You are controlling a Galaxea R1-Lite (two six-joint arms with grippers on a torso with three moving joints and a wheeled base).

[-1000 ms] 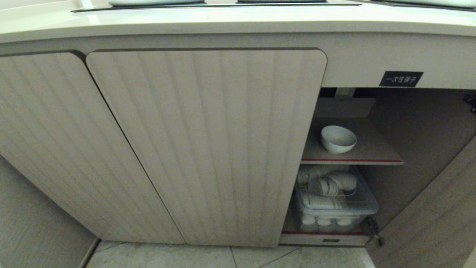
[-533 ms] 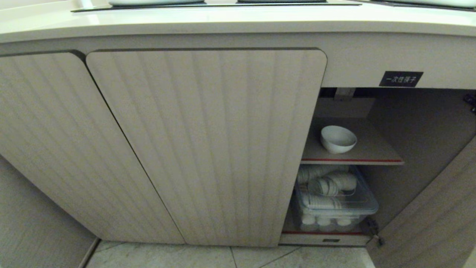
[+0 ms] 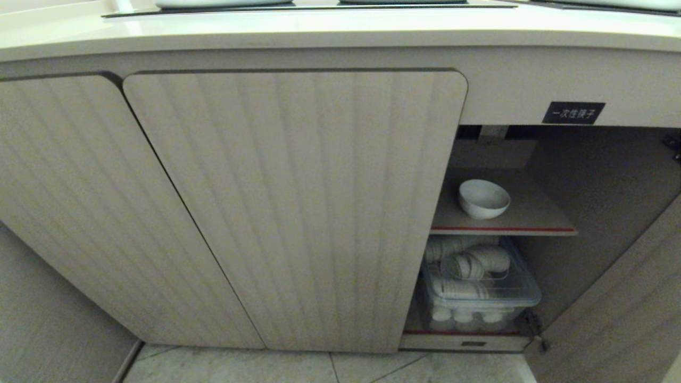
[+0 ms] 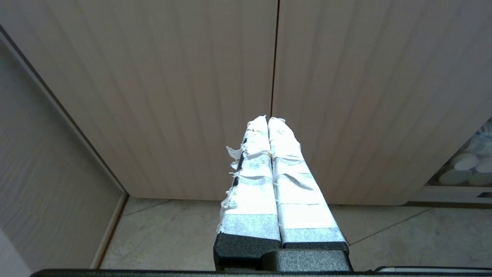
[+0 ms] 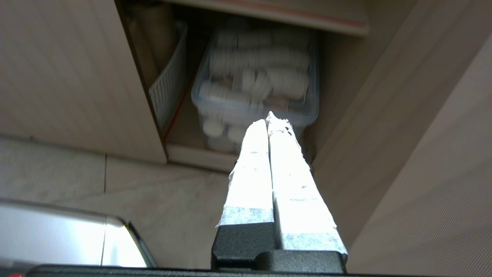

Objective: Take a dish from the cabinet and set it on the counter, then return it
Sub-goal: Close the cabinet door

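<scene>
Two grippers, both out of the head view, appear only in their wrist views, each with white-taped jaws pressed together and holding nothing. Left gripper [image 4: 268, 119]: its closed jaws point at the seam between two shut, light beige, vertically ribbed doors of the low cabinet [image 3: 298, 207], above pale floor tiles [image 4: 173, 231]. Right gripper [image 5: 269, 117]: its closed jaws point into the open compartment, straight at the clear plastic bin of stacked white paper cups [image 5: 255, 82] on the bottom level, with the open door [image 5: 423, 154] to one side. Small plain white round ceramic bowl [image 3: 484, 198]: upright on the red-edged inner shelf [image 3: 526, 221], one level above that bin, well apart from both jaws. Cream-beige worktop [image 3: 340, 29] runs above the cabinet; small black label with white characters [image 3: 573, 113] sits over the opening.
</scene>
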